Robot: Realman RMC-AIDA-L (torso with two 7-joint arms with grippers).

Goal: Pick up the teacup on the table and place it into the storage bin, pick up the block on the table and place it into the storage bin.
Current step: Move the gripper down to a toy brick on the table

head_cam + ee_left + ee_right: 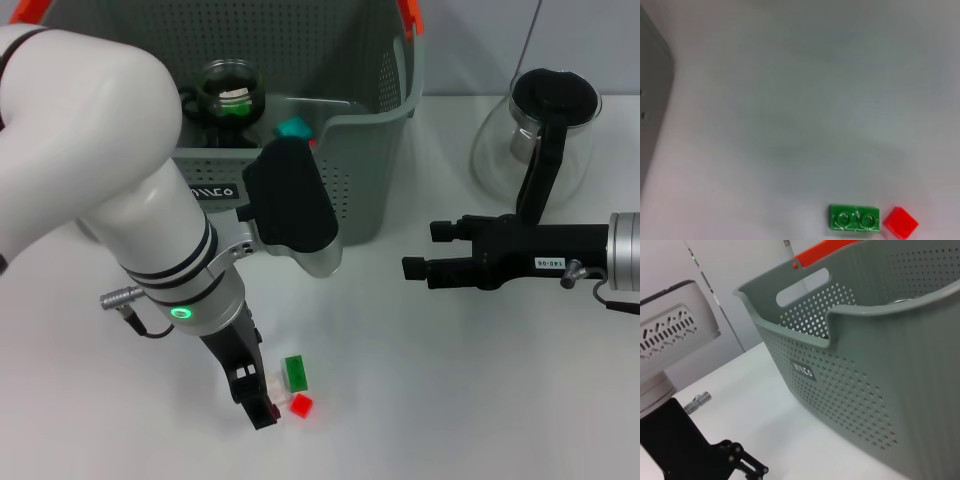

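Note:
The grey-green storage bin (372,150) stands at the back of the white table; its perforated wall also fills the right wrist view (865,375). Inside it stands a glass teacup (228,88) with a teal block (293,128) beside it. A green block (296,373) and a small red block (301,404) lie side by side on the table near the front, and both show in the left wrist view as the green block (854,219) and the red block (900,223). My left gripper (255,395) hangs low just left of them. My right gripper (418,249) hovers open and empty to the right of the bin.
A glass teapot (540,125) with a black lid and handle stands at the back right, behind my right arm. The bin's corner (652,100) shows at the edge of the left wrist view. A pale, clear piece (272,382) lies between my left gripper and the green block.

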